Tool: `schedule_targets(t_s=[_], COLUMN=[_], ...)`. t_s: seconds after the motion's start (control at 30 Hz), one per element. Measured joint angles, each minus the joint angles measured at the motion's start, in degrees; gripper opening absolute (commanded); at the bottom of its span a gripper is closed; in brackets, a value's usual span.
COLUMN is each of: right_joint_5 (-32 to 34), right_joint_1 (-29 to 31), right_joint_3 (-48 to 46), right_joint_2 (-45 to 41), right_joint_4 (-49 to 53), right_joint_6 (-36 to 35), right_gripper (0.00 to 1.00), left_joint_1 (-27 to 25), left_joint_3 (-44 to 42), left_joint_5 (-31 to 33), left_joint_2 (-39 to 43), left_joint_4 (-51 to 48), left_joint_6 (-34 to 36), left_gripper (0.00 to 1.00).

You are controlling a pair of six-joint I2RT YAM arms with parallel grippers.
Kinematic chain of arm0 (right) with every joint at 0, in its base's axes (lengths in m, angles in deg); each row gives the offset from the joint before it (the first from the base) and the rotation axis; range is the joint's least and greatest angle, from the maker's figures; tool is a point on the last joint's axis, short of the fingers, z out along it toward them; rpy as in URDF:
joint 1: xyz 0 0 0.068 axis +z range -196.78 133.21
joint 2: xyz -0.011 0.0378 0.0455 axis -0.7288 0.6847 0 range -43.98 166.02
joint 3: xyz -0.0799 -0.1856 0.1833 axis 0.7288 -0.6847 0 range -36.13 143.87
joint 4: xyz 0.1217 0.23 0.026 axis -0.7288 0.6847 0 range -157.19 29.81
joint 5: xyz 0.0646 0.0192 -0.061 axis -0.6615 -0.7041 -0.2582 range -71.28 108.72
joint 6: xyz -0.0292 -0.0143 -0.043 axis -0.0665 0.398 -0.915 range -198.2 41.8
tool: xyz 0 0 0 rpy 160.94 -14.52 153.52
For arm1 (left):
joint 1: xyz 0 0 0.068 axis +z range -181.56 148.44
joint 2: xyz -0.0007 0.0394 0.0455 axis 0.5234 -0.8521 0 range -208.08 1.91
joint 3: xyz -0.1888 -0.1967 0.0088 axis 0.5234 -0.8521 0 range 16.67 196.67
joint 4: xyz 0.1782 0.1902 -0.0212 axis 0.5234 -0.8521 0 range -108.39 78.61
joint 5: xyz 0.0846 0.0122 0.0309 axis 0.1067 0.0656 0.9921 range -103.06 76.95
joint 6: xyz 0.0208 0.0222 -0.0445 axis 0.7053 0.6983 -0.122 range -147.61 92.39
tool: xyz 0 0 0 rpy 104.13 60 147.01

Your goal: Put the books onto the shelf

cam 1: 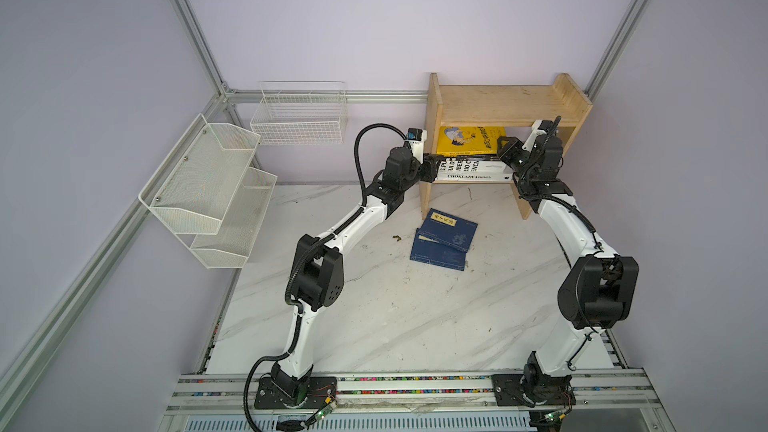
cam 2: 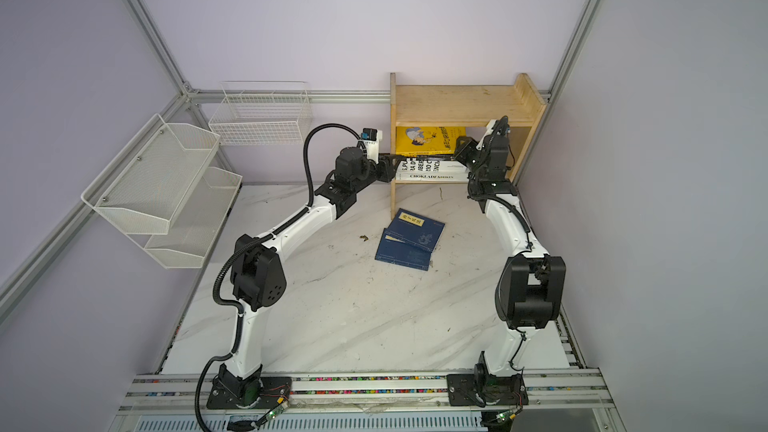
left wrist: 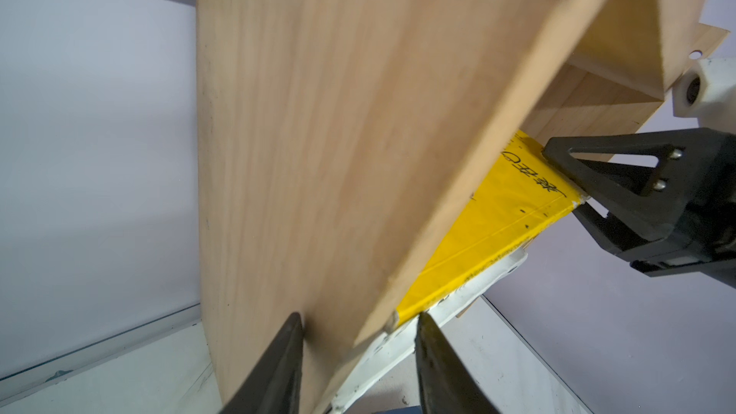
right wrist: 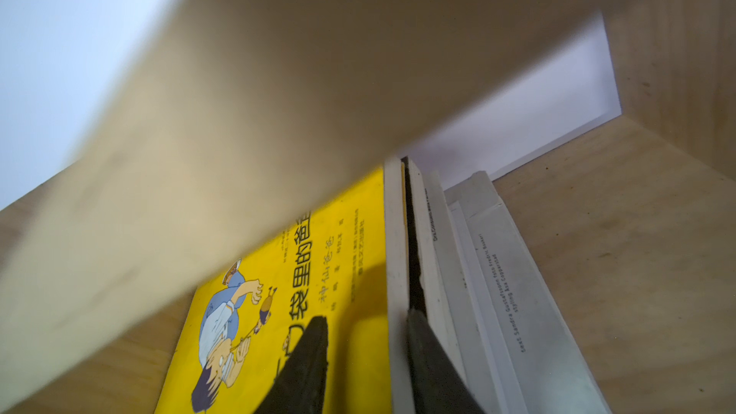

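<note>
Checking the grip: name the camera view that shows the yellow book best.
Right wrist view: the yellow book is close up, its cartoon cover legible, with the right gripper at its edge. Both top views show the book small, under the shelf top board. The left wrist view shows only a yellow strip.

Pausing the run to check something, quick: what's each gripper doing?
Left gripper: jaws astride a side panel of the shelf; grip cannot be told.
Right gripper: part open at the yellow book's edge.
</note>
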Motion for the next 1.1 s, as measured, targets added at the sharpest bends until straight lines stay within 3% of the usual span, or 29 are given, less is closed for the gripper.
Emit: schedule_targets(t_s=[0.27, 0.47, 1.1], right_joint_5=[1.22, 3.63, 6.91], right_joint_1=[1.09, 2.25, 0.66], right_joint_3=[-1.88, -1.31, -0.15], right_joint_2=[-0.59, -1.05, -3.74], right_joint_4=[-1.33, 0.2, 7.15], right_joint_6=[-1.09, -3.39, -7.78], right_gripper=[0.64, 0.76, 0.75], left_joint_1=[-0.26, -0.44, -0.44], left_joint_3=[0.0, 0.0, -0.22], left_joint_5=[2.25, 2.99, 3.5], left_joint_2=[0.0, 0.0, 1.77], left_joint_4=[1.22, 2.47, 3.02], left_joint_6=[-1.84, -2.47, -2.56], left_gripper=[0.43, 0.43, 0.44])
